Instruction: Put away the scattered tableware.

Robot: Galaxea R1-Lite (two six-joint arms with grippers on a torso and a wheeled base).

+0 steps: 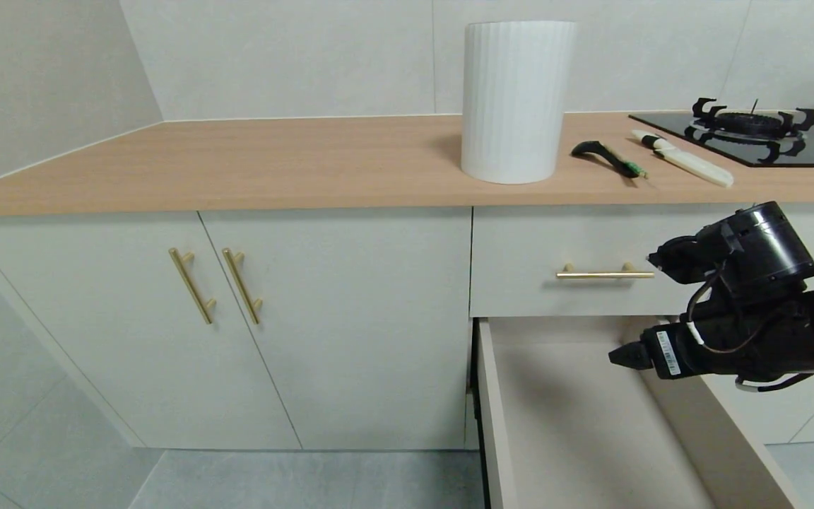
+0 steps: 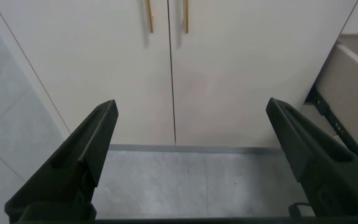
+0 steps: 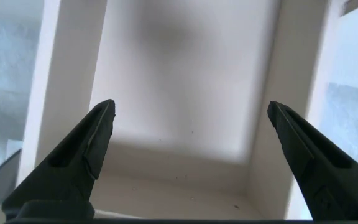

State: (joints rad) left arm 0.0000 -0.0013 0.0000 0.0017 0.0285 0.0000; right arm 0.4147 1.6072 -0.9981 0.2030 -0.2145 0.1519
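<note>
On the wooden countertop [image 1: 273, 159] lie a black-handled utensil with a green tip [image 1: 608, 157] and a white knife [image 1: 686, 159], both just right of a tall white ribbed holder [image 1: 513, 99]. Below them the lower drawer [image 1: 576, 417] is pulled out, and its beige floor [image 3: 185, 74] is bare. My right gripper [image 1: 640, 307] hangs over that drawer, open [image 3: 191, 124], with nothing between its fingers. My left gripper [image 2: 191, 118] is open too, low in front of the cabinet doors [image 2: 166, 68] and above the grey floor.
A black gas hob [image 1: 767, 131] occupies the counter's right end. A shut upper drawer with a brass handle [image 1: 605, 273] sits above the pulled-out one. Two cabinet doors with brass handles [image 1: 216, 286] stand shut to the left. The drawer's side [image 2: 353, 68] juts out.
</note>
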